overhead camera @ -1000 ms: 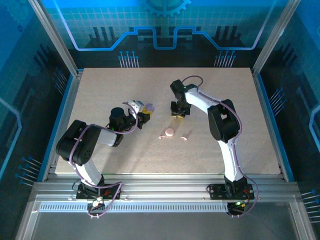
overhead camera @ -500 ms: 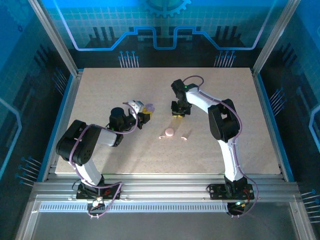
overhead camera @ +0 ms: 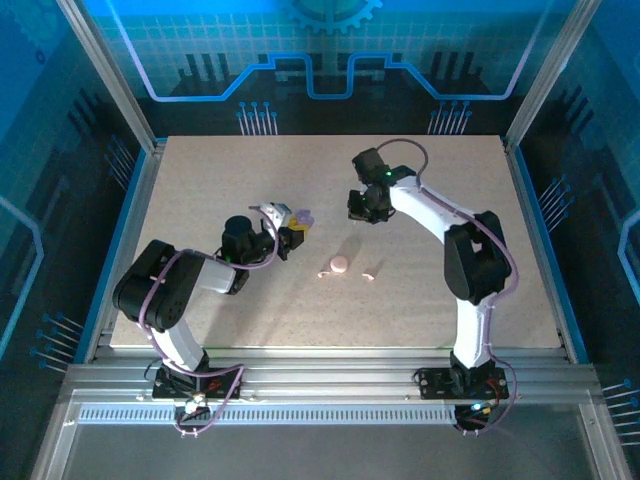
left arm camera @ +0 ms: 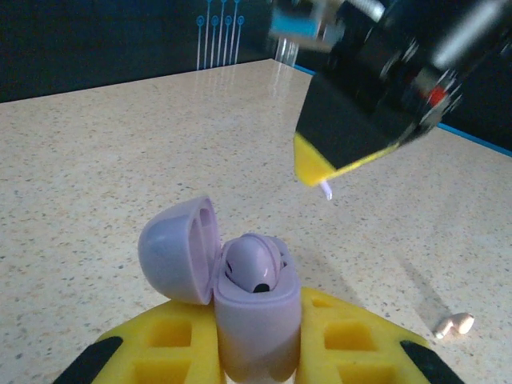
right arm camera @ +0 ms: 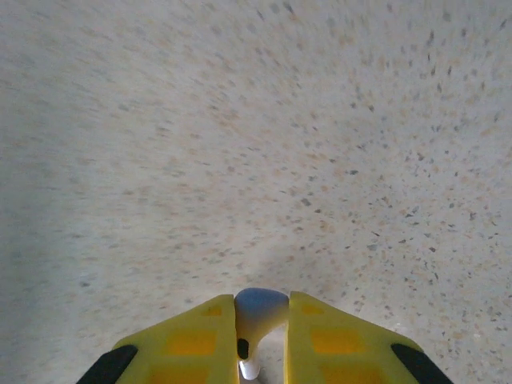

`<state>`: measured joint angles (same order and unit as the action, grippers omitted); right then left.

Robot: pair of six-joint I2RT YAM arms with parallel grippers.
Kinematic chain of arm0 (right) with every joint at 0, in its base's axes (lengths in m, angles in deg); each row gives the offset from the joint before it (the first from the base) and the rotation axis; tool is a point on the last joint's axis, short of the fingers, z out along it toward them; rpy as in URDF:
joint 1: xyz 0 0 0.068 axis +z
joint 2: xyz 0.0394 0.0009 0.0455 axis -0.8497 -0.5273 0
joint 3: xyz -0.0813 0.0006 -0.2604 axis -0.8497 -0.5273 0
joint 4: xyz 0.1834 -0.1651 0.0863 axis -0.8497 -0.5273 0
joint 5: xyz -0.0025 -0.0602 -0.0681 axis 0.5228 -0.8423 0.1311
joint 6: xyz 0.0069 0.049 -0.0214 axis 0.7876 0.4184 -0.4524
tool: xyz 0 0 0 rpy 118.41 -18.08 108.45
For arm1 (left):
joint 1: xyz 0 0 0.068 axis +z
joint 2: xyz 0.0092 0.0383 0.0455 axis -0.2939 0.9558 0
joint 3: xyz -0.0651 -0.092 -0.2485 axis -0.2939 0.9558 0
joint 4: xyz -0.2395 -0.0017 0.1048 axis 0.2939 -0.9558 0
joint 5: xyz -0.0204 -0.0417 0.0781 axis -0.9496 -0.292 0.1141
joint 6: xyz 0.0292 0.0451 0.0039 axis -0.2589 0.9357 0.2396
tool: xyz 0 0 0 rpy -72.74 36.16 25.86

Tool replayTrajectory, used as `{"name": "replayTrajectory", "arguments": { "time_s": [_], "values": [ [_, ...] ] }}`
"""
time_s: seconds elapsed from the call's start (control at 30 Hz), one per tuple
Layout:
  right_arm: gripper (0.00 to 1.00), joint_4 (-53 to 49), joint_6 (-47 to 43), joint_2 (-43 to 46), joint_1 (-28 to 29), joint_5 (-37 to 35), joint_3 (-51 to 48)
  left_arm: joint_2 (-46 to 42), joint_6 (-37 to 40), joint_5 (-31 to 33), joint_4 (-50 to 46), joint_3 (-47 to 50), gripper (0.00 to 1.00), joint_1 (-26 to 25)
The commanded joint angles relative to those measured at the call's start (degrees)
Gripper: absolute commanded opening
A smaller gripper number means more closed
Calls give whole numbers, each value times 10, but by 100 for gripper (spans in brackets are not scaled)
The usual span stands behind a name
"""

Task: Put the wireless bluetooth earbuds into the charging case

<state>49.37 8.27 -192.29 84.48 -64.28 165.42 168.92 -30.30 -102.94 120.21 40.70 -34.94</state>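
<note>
Left gripper (left arm camera: 258,356): clamped on open lilac case (left arm camera: 244,314).
Right gripper (right arm camera: 262,340): pinching, probably, a lilac earbud (right arm camera: 261,307).
Risk: thin grip, so the bud twists and misses its socket.

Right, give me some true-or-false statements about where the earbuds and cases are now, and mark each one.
1. The lilac case gripped by the left end effector has its lid open. True.
2. The right end effector is open and empty. False: it is shut on the held lilac earbud.
3. The seated lilac earbud is already in the lilac case. True.
4. The pink case is between the left end effector's fingers. False: it lies on the table, apart from both end effectors.
5. A pink earbud lies loose on the table beside the pink case. True.
</note>
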Motion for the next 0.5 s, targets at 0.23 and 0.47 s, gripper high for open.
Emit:
{"name": "replayTrajectory", "arguments": {
  "time_s": [0.23, 0.47],
  "values": [
    [18, 129, 4, 149, 55, -12, -92, 2, -29, -14, 51, -23, 10, -16],
    [19, 261, 19, 211, 101, -21, -179, 1, -44, -16, 75, -24, 10, -19]
  ]
}}
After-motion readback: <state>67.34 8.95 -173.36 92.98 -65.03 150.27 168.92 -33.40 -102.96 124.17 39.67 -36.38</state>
